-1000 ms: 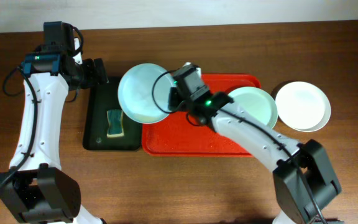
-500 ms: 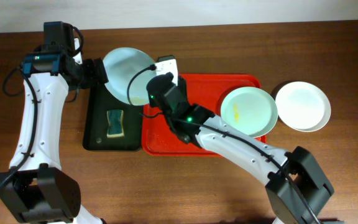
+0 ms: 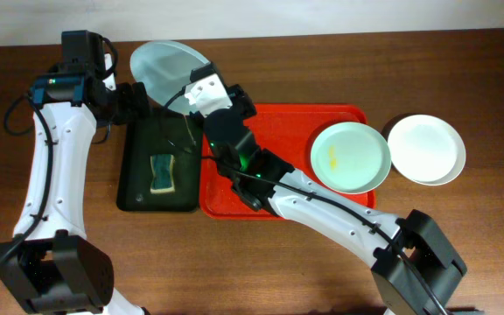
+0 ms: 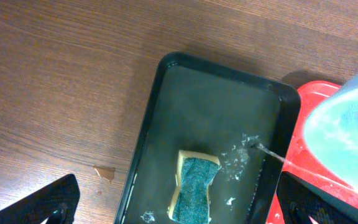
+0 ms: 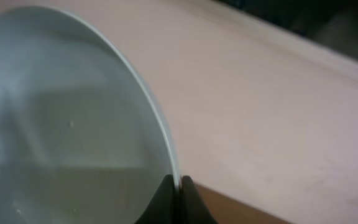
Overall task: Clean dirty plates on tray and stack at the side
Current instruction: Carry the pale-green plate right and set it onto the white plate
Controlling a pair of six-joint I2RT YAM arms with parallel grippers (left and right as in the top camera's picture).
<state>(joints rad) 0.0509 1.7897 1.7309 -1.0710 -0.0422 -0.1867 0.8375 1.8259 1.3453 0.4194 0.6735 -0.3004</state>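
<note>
**Step in hand: pouring liquid off the plate into the dark tray (judged)**

1. Tool state. The right gripper (image 3: 198, 85) is clamped on the rim of the pale blue plate (image 3: 163, 68). In the right wrist view both fingers pinch the edge with no gap. The left gripper (image 3: 143, 101) has its jaws wide apart and holds nothing.

2. Position of the work. The pale blue plate is lifted and tilted, over the far end of the dark tray (image 3: 143, 140) and just beside the left gripper. The mint green plate (image 3: 350, 156) lies on the right end of the red tray (image 3: 291, 127) and shows a yellowish smear. The white plate (image 3: 425, 149) rests on the table (image 3: 462, 245), just beside that tray. Whether the pale blue plate carries a smear cannot be told, as its face is blurred.

3. Recommended procedure.
   - Keep the pinch on the rim firm, because a thin edge grip lets a tilted plate swing.
   - Hold the plate above the dark tray so that drips fall inside it.
   - Lower the left gripper onto the sponge (image 3: 162, 172), which lies in the near half of the dark tray, and close across its narrow sides.

4. Caution. The plate and the left gripper are close, so 1 arm should move at a time.
</note>
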